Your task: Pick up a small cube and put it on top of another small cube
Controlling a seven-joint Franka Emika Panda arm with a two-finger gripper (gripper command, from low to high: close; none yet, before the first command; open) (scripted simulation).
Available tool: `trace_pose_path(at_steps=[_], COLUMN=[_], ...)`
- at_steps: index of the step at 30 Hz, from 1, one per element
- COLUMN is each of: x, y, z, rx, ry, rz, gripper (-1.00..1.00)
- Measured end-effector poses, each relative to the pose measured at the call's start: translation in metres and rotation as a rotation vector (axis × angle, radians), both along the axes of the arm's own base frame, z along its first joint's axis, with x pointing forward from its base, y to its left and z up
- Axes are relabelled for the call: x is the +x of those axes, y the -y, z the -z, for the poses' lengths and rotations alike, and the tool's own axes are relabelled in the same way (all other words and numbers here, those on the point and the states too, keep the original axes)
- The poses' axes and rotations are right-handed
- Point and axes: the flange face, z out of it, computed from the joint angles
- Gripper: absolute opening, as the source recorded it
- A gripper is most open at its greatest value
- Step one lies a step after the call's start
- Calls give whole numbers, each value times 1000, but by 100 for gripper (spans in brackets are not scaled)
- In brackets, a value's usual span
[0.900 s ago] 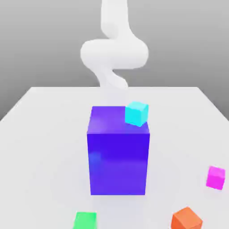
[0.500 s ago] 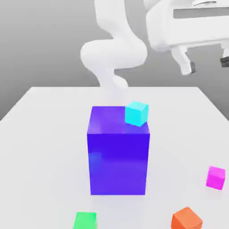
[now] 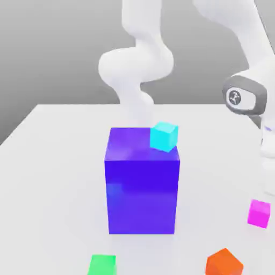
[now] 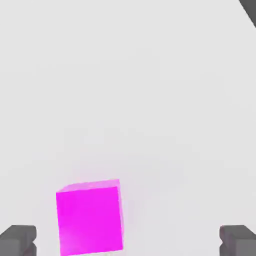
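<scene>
Your end effector (image 4: 128, 240) hangs spread wide above the desk (image 4: 150, 100), pinching nothing. The magenta cube (image 4: 90, 217) sits on the desk below, between the fingertips (image 4: 17, 239) but off-centre, close to one. Shift toward it before descending.

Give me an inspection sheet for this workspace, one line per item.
Surface: white table, bare around the blocks.
Job's things: magenta cube resting on the table; cyan cube on top of the big blue block.
Clutter: green cube and orange cube at the near edge.
Grippers: gripper open, fingertips either side of the magenta cube, not touching it.
Cables: nothing seen.
Surroundings: plain grey backdrop.
</scene>
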Motion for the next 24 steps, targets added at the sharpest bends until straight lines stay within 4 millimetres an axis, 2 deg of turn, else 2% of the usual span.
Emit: trace_pose_path(at_steps=[4, 5, 11, 12, 17, 20, 24], x=[-4, -5, -5, -5, -5, 23, 67], y=[-1, -1, -1, -1, -1, 24, 71], z=[50, 59, 64, 60, 7, -5, -13], rx=[-9, -10, -10, -11, -11, -9, -8], ry=[-5, -6, -6, -5, -5, -7, -9], rz=[-15, -16, -16, -16, -15, 85, 253], gripper=[0, -100, -100, -100, -100, -100, -100])
